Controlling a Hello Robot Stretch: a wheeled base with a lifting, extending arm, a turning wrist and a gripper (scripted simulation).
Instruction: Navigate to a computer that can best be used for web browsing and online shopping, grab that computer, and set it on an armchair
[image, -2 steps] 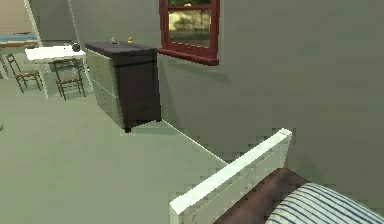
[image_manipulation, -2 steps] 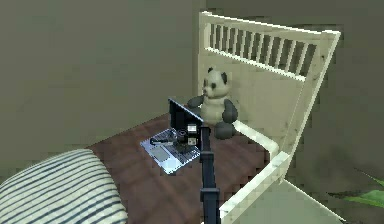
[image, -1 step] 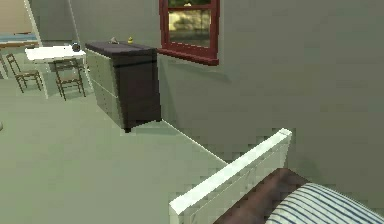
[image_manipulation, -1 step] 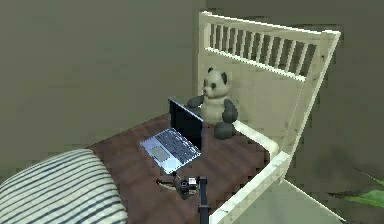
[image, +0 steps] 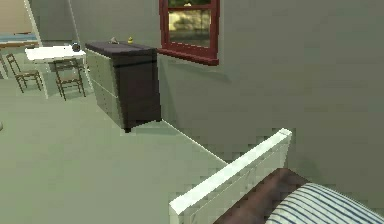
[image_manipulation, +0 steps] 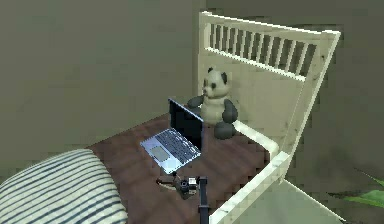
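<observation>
Arm side view: pincer (image_manipulation: 172, 184) near the laptop (image_manipulation: 176, 142); what it holds, I cannot tell.

The forward view's top edge cuts the window (image: 189, 28), its bottom corner the bed (image: 235, 180) and pillow (image: 335, 205). Bits (image: 112, 42) on the dresser (image: 135, 85) are too small to name. The arm side view's bottom edge cuts the arm (image_manipulation: 203, 206); whether the gripper (image_manipulation: 183, 184) holds anything cannot be told. The laptop (image_manipulation: 172, 147) hides part of the panda (image_manipulation: 218, 95).
</observation>
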